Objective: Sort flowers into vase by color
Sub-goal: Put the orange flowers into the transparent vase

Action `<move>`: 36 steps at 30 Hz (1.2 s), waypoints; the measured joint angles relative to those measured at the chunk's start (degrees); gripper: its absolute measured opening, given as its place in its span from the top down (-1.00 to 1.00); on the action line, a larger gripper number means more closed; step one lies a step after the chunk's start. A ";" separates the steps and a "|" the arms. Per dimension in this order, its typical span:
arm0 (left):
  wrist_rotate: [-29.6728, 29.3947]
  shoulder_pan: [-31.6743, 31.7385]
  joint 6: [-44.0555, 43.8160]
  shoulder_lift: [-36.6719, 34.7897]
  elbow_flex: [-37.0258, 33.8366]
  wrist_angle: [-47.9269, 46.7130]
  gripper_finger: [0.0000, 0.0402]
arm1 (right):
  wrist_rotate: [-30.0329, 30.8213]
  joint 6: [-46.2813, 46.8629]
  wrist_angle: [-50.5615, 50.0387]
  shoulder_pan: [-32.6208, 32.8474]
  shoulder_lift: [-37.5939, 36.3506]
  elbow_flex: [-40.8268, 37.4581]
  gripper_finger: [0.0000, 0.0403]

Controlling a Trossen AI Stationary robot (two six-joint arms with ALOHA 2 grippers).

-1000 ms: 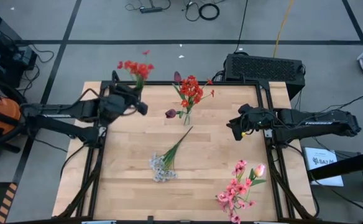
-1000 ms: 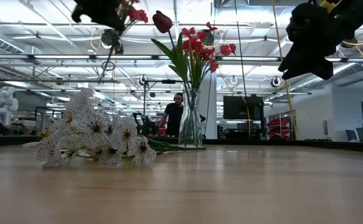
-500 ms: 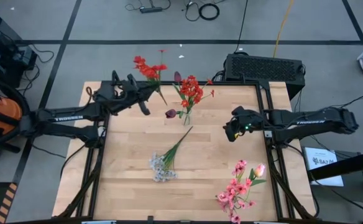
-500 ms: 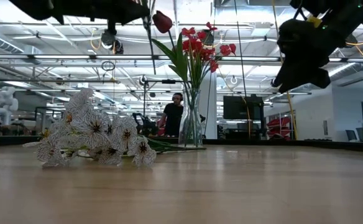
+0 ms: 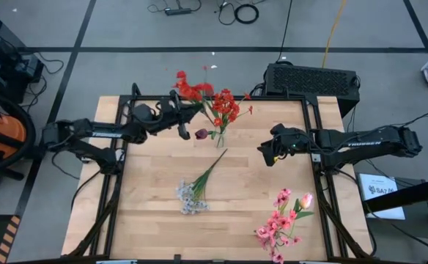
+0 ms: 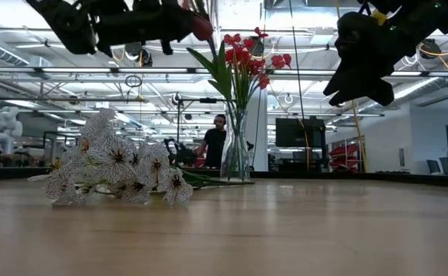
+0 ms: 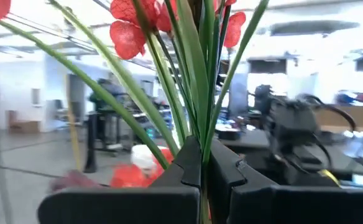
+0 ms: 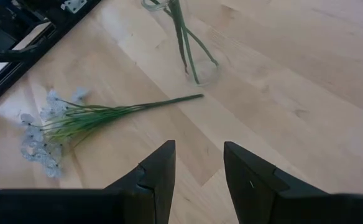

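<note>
My left gripper (image 5: pixel 182 121) hangs over the table's far left, just left of the glass vase (image 6: pixel 235 149), shut on a red flower sprig (image 5: pixel 188 89). The vase holds red flowers (image 5: pixel 227 106) and maroon buds (image 5: pixel 201 133), their stems standing in it. A white spray (image 5: pixel 192 194) lies flat on the table's middle. Pink flowers (image 5: pixel 281 220) lie near the front right corner. My right gripper (image 5: pixel 265 154) hovers open over the table's right side, pointing slantwise down; the white spray (image 8: pixel 51 134) and the vase's base (image 8: pixel 197 71) lie ahead of it. My left gripper pinches the red sprig's bundled green stems (image 7: pixel 201 140) between its two fingers, below the blooms. It reaches in from the table's left, about level. The stems fan out past the fingers to the red petals (image 7: pixel 132 34); the sprig is lifted clear of the table.
A black metal frame (image 5: pixel 119 183) runs along the table's left, right and far edges. A black box (image 5: pixel 311 79) sits behind the far right corner. Bare wood lies between the white spray and the pink flowers. A person (image 6: pixel 215 142) stands in the room beyond the table.
My left gripper has carried the red sprig toward the table's right, up to the vase, keeping about the same height and tipping its fingers upward. The sprig's blooms now stand next to the vase's red flowers. My right gripper has drifted slightly toward the table's middle.
</note>
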 joint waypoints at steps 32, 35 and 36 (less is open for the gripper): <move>2.16 -2.82 -4.35 19.58 0.78 0.95 0.90 | 0.02 -2.13 -0.09 0.01 -0.02 0.00 0.37; 2.15 -2.87 -4.37 20.03 0.78 -0.12 0.89 | 0.02 -2.13 -0.09 0.02 -0.02 0.00 0.37; 2.14 -2.87 -4.37 20.03 0.78 -0.26 0.89 | 0.01 -2.13 -0.09 0.02 -0.02 0.00 0.37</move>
